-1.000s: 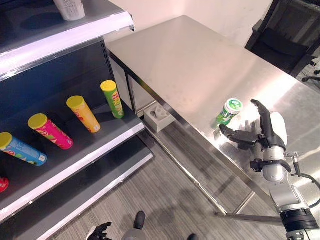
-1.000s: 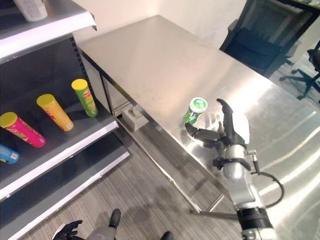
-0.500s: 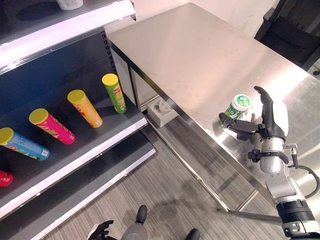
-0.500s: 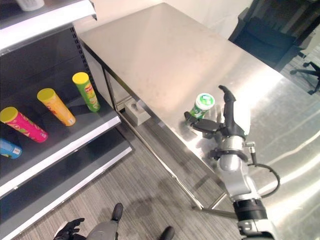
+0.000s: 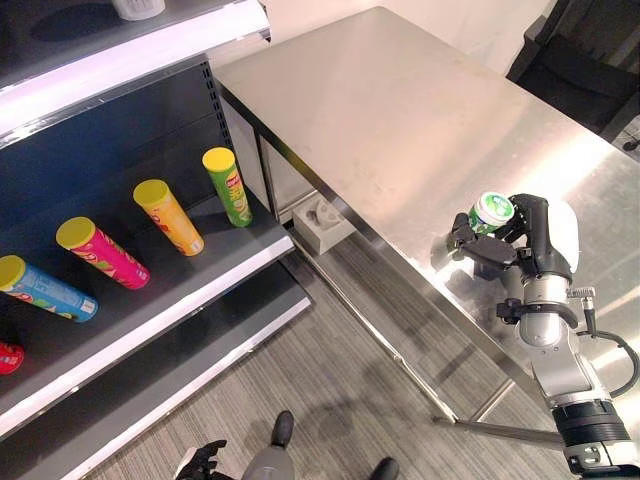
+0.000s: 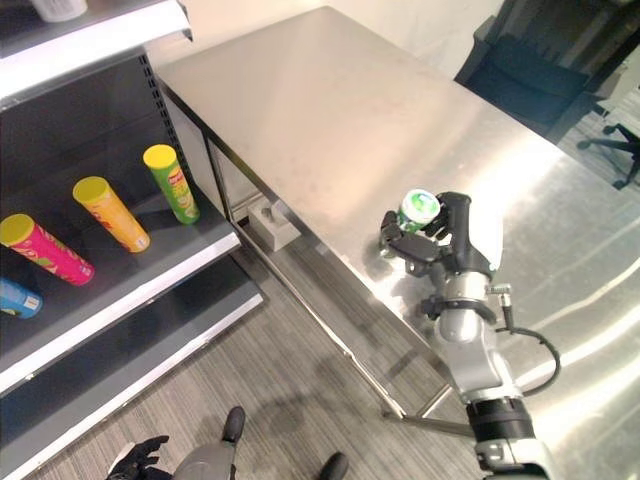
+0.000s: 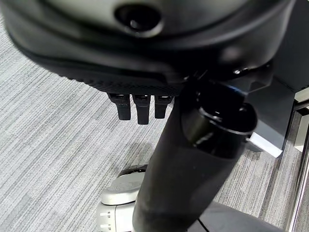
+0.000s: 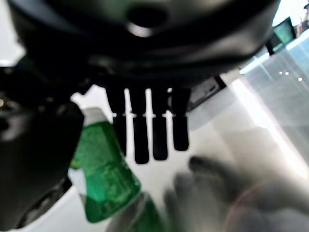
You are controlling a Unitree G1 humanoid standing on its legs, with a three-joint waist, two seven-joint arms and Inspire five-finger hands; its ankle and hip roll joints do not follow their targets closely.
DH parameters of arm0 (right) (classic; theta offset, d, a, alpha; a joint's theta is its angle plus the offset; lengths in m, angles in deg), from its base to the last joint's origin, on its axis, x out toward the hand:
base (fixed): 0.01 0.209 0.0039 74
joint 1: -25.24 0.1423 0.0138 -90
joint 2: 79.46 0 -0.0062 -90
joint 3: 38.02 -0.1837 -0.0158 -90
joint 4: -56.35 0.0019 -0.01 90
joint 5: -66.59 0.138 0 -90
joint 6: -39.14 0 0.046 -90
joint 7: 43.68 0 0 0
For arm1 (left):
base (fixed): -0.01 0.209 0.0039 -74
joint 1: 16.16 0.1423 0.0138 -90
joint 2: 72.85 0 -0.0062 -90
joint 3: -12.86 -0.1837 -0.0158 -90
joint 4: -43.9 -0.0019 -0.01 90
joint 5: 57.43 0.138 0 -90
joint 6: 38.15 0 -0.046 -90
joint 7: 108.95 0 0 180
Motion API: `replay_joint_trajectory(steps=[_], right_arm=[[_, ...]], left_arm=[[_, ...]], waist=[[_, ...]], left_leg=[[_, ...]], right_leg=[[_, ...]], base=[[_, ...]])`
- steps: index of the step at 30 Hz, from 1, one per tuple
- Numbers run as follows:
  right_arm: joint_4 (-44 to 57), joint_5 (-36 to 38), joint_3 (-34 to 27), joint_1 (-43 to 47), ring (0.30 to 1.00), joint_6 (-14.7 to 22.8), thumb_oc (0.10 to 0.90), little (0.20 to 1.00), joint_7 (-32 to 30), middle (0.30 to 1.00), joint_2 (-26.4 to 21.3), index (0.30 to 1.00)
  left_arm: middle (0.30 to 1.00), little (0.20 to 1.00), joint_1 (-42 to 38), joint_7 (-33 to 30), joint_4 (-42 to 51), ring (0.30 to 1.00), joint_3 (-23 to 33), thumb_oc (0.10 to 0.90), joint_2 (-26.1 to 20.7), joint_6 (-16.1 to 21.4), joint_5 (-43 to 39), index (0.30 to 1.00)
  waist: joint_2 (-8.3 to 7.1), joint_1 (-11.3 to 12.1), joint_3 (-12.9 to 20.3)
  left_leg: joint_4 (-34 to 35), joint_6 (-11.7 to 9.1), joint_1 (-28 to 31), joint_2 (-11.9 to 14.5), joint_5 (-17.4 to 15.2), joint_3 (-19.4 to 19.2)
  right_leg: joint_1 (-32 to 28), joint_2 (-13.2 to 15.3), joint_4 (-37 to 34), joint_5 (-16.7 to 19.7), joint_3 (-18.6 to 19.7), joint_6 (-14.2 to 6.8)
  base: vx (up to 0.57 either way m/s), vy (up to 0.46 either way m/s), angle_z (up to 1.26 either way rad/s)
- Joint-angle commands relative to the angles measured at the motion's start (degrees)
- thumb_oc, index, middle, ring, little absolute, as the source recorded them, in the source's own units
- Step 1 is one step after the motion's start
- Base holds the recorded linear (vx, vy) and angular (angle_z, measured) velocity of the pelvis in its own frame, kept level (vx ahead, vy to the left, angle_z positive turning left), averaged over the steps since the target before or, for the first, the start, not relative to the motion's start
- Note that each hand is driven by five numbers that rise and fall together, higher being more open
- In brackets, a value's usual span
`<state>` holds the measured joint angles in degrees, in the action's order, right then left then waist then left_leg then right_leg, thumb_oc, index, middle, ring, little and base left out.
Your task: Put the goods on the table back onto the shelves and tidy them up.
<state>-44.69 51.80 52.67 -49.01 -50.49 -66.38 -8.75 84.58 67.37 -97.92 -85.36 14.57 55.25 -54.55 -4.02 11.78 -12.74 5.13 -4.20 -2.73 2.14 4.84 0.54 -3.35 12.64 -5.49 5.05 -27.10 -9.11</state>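
The robot's right hand (image 5: 535, 245) sits at the right of the frame, its dark fingers (image 8: 152, 129) and thumb curled round a small green bottle with a white-and-green cap (image 5: 489, 213), which it grips just above the near edge of the shiny stainless-steel table (image 5: 400, 110). The bottle stands roughly upright in the grasp, cap uppermost; whether its base touches the tabletop cannot be told. In the right wrist view the green body of the bottle lies between the thumb and the row of fingers

The table runs from the upper centre of the frame down to the right. In the left half stands a dark metal shelving unit with pale front edges (image 5: 180, 305). On its middle shelf four tall tube-shaped cans stand upright, well apart from one another, yellow lids on top: a green tube (image 5: 227, 186) nearest the table, an orange-yellow tube (image 5: 168, 216) beside it, a pink tube (image 5: 101, 253) further left, and a blue tube (image 5: 45, 288) at the left edge. Under the table, against the shelf's corner, a small grey box (image 5: 322, 222) rests on the striped grey floor

The left hand (image 5: 200, 462) hangs low at the bottom edge of the frame, over the floor, its fingers (image 7: 137, 105) loosely hanging and holding nothing
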Motion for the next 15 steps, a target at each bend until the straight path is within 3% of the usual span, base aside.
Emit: replay_joint_trajectory(steps=[1, 7, 15], right_arm=[[2.65, -0.72, -2.03, 6.13, 0.3, 2.78, 0.4, 0.3, -3.36, 0.3, -3.97, 0.3], [4.59, -0.7, -3.26, 5.37, 0.3, 3.0, 0.4, 0.3, -3.07, 0.3, -4.66, 0.3], [14.09, 5.67, -6.07, 6.75, 0.3, 6.14, 0.4, 0.3, 0.58, 0.3, -8.75, 0.3]], left_arm=[[0.9, 0.9, -0.46, -1.43, -1.1, 0.9, -2.24, 0.8, -1.71, 0.86, 1.17, 0.9], [0.9, 0.9, -0.45, -1.38, -1.13, 0.9, -1.81, 0.8, -1.77, 0.74, 1.29, 0.9], [0.9, 0.9, -0.1, -0.59, -0.84, 0.9, -0.48, 0.8, -2.97, 0.07, 0.73, 0.9]], waist=[[-0.02, 1.0, 2.86], [-0.17, 0.75, 3.25], [-0.5, 0.18, 5.24]], left_leg=[[-0.13, 0.86, 0.64, 0.55, -4.14, -3.43], [-0.13, 0.85, 0.87, 0.55, -4.28, -3.45], [-0.13, -0.04, 2.57, 1.46, -4.66, -3.78]], right_leg=[[-0.92, 3.11, 2.62, -1.14, -1.1, -3.11], [-1.15, 3.11, 2.6, -1.22, -1.1, -3.14], [-3.05, 2.54, 2.75, -2.36, -1.12, -2.78]], base=[[0.0, 0.0, 0.0], [0.0, 0.0, 0.0], [-0.01, -0.038, 0.0]])
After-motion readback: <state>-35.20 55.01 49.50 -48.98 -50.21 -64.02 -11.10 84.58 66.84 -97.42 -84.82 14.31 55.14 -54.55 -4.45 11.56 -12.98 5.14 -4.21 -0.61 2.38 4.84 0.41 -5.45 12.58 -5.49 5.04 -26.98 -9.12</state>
